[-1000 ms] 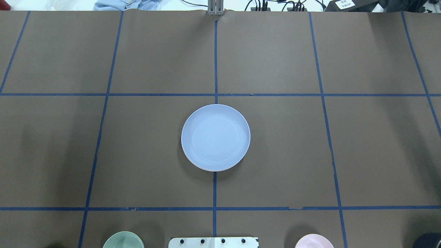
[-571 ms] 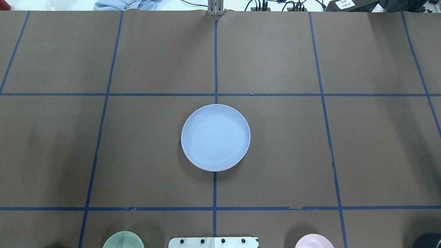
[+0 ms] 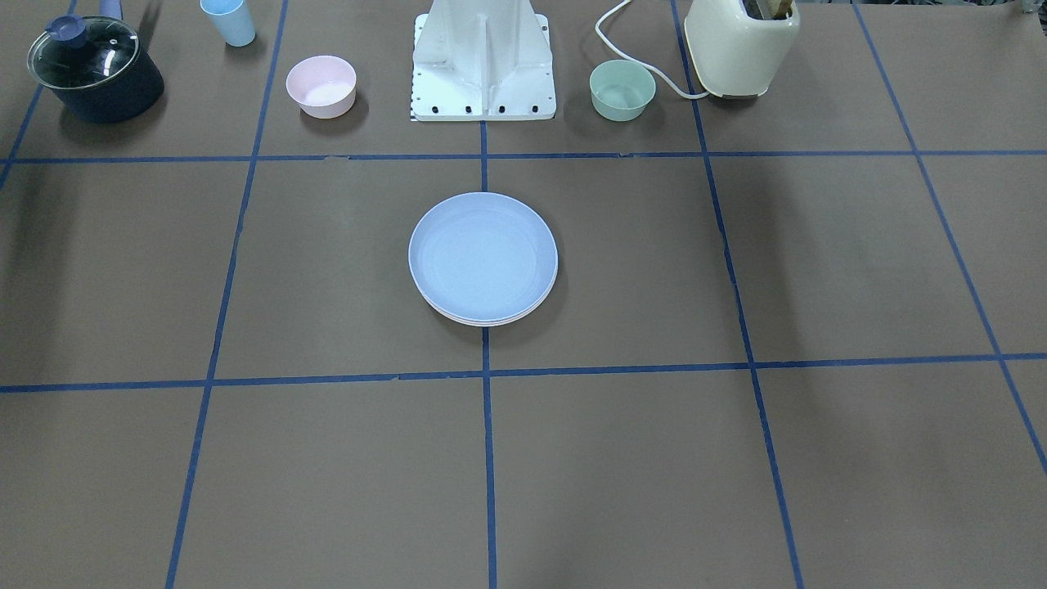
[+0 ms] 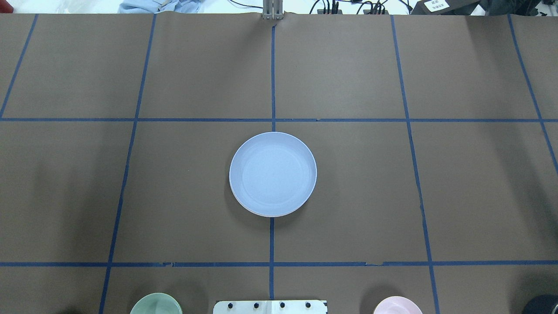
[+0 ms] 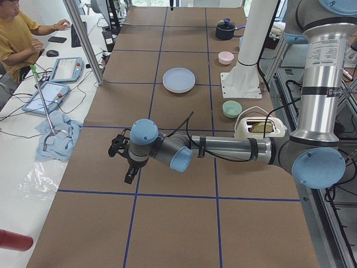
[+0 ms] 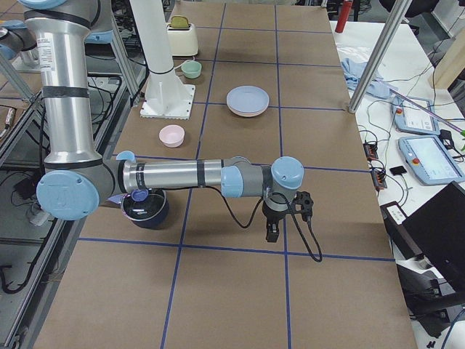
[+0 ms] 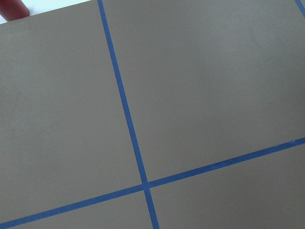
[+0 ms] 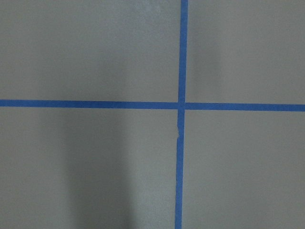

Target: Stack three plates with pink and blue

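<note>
Centrally, a round matte light-blue plastic plate is stacked on paler plates; whether the left gripper and right gripper are closed cannot be told.

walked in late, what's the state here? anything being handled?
Nothing is being handled. The stack of plates sits at the centre of the table, the light blue plate on top and paler rims showing beneath it. The left gripper and the right gripper each hang over bare table near opposite ends, holding nothing. Whether they are open or shut cannot be told.
</note>
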